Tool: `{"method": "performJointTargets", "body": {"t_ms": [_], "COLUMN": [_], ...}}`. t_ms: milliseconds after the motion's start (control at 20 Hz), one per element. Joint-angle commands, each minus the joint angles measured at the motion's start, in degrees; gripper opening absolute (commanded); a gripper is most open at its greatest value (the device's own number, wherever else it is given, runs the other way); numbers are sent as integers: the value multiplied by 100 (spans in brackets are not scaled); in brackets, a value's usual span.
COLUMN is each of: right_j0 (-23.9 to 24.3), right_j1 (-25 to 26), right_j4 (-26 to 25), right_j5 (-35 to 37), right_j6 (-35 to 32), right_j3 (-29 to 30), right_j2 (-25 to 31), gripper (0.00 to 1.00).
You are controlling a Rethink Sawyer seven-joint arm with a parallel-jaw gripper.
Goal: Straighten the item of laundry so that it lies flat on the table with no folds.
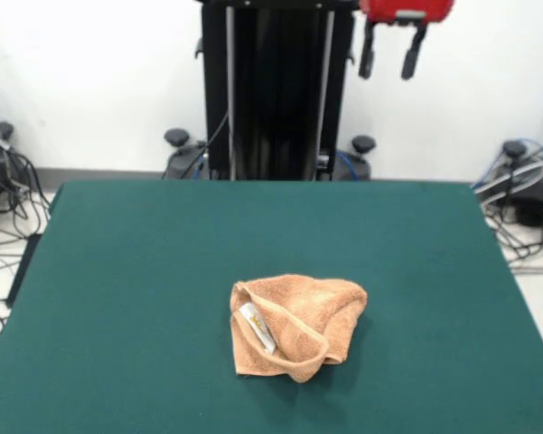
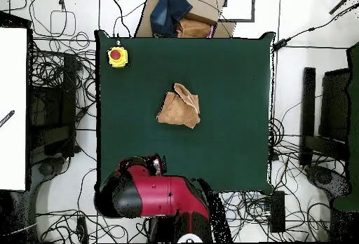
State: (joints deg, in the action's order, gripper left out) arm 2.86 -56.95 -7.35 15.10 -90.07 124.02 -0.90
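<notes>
The light orange-tan towel (image 1: 298, 325) lies crumpled in a bunched heap on the dark green table (image 1: 145, 271), a little toward the near edge. Its edges are folded over and its white label (image 1: 257, 327) shows on the left side. In the overhead view the towel (image 2: 179, 108) sits near the middle of the table (image 2: 231, 80). My gripper (image 1: 388, 56) hangs high above the table's far edge, well away from the towel. Its two black fingers (image 1: 367, 50) are apart and hold nothing. The red arm (image 2: 144, 192) is drawn back over the table's edge by the base.
A yellow box with a red button (image 2: 117, 56) stands at one table corner. A cardboard box with blue cloth (image 2: 184, 11) lies off the table's edge opposite the base. The black pedestal (image 1: 276, 90) stands behind the table. Cables (image 1: 4, 208) cover the floor around it.
</notes>
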Motion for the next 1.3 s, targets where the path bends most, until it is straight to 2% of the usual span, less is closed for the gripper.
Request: {"method": "performJointTargets", "body": {"t_ms": [50, 500, 650, 850, 1050, 1150, 1300], "right_j0": [201, 393, 465, 509, 459, 438, 499], "right_j1": [718, 1426, 1589, 1442, 1751, 1700, 1359], "right_j4": [-470, -823, -892, -869, -901, -897, -920], "right_j5": [-612, -1664, -1807, -1485, -2050, -1995, -1563], "right_j6": [-773, -833, -771, -630, -724, -695, -559], "right_j3": [99, -50, -183, -322, -498, -566, -503], "right_j2": [-158, -224, -186, -87, -164, -184, -71], "gripper": [100, 100, 100, 100, 100, 100, 100]}}
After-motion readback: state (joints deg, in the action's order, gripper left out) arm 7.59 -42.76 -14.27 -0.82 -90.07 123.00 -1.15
